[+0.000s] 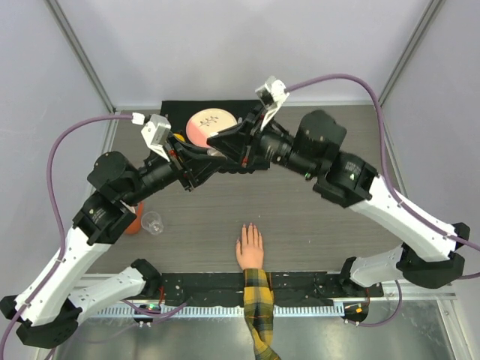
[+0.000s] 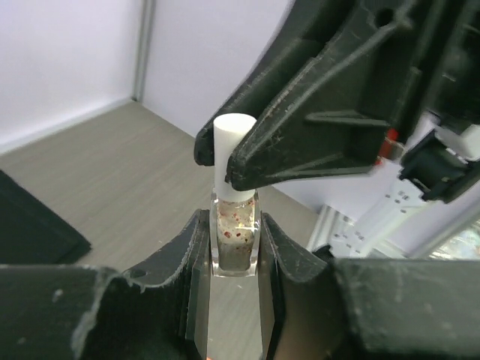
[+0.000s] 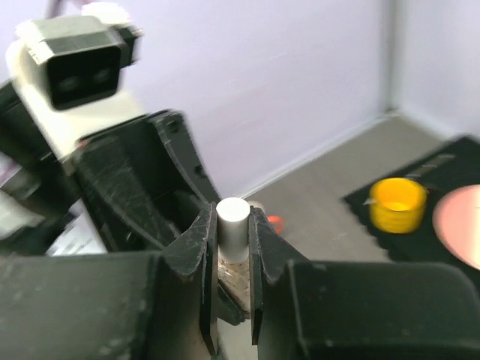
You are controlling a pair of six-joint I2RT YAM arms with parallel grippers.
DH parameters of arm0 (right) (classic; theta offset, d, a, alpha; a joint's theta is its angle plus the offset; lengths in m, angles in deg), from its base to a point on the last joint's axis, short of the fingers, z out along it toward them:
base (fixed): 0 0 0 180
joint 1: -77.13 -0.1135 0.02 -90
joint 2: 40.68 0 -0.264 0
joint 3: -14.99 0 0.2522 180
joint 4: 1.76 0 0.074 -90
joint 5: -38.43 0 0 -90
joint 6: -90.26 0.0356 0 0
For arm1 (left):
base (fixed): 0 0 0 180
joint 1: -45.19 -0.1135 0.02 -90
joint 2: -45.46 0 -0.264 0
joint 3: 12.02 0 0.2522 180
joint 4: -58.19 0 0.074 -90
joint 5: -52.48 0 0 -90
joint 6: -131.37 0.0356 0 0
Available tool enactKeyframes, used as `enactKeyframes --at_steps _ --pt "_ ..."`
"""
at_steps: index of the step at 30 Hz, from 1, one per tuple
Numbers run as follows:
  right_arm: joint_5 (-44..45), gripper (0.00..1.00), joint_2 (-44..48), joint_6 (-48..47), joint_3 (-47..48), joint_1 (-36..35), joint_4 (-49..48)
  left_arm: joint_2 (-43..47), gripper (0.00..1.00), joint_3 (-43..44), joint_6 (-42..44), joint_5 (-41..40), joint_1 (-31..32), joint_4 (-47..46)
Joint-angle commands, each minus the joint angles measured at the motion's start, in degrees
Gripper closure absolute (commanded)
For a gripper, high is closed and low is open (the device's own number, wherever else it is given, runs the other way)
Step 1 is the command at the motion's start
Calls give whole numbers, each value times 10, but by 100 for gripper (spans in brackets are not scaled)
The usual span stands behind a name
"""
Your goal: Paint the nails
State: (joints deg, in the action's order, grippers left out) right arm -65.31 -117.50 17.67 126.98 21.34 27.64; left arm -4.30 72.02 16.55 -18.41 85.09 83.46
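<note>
Nails (image 1: 250, 226) pointing far side, hand (image 1: 250, 249) lying near-to-far

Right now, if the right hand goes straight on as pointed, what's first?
The right hand grips the white cap; just beyond, it'd meet the left hand holding the bottle, depth unclear.

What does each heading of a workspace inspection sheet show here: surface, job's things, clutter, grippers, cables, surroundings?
Surface: grey wood-grain table, black mat at the far edge.
Job's things: hand flat on the table, plaid sleeve; nails too small to judge.
Clutter: pink disc, yellow cup, clear cup, orange object.
Grippers: left gripper shut on bottle; right gripper shut on its white cap.
Cables: purple cables arching above the arms.
Surroundings: grey walls.
</note>
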Motion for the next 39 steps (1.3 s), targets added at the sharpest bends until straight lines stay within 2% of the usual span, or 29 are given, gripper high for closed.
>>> enactKeyframes --at_steps 1,2,3,5,6,12,16,18,19,20,22,23,24,27,31,33,35,36,37,38,39 --pt "352 99 12 -69 -25 -172 45 -34 100 40 74 -134 -7 -91" --pt "472 99 -6 -94 -11 -204 61 -45 100 44 91 -133 -7 -99" --pt "521 99 -37 -101 57 -246 91 -53 100 48 100 -131 -7 -109" --pt "610 99 -115 -92 130 -265 181 -82 100 70 128 -123 -7 -104" --pt "619 99 -128 -78 170 -270 198 -88 100 73 136 -124 -7 -98" --pt "666 99 -170 -69 228 -287 258 -82 100 67 169 -109 -7 -83" --pt "645 99 -198 -72 280 -288 302 -69 100 61 165 -69 -7 -62" --pt "643 93 -193 -70 276 -288 303 -56 100 51 165 -64 -7 -56" --pt "639 87 -191 -66 274 -287 301 -52 100 48 164 -64 -7 -51" --pt "638 74 -189 -69 274 -287 300 -47 100 43 165 -65 -7 -44" --pt "643 62 -185 -73 283 -287 301 -37 100 40 167 -58 -8 -33" --pt "643 51 -182 -79 294 -287 300 -35 100 40 167 -54 -7 -15" --pt "641 48 -178 -84 301 -286 300 -32 100 39 166 -48 -7 -8" --pt "612 31 -173 -117 330 -286 302 -15 100 26 165 -50 -7 11" --pt "531 20 -130 -135 333 -267 302 15 100 7 163 -58 -7 29" --pt "446 18 -110 -125 322 -243 305 18 100 11 159 -52 -7 45" --pt "343 17 -82 -104 311 -164 309 18 100 19 152 -30 -7 54" --pt "233 17 -76 -94 300 -133 308 17 100 22 141 -19 -7 56" --pt "194 17 -70 -85 296 -81 308 18 100 28 134 -5 -7 61" --pt "154 17 -67 -84 296 -63 308 19 100 30 126 21 -7 62" --pt "63 17 -67 -86 301 -44 309 18 100 31 106 39 -7 61"
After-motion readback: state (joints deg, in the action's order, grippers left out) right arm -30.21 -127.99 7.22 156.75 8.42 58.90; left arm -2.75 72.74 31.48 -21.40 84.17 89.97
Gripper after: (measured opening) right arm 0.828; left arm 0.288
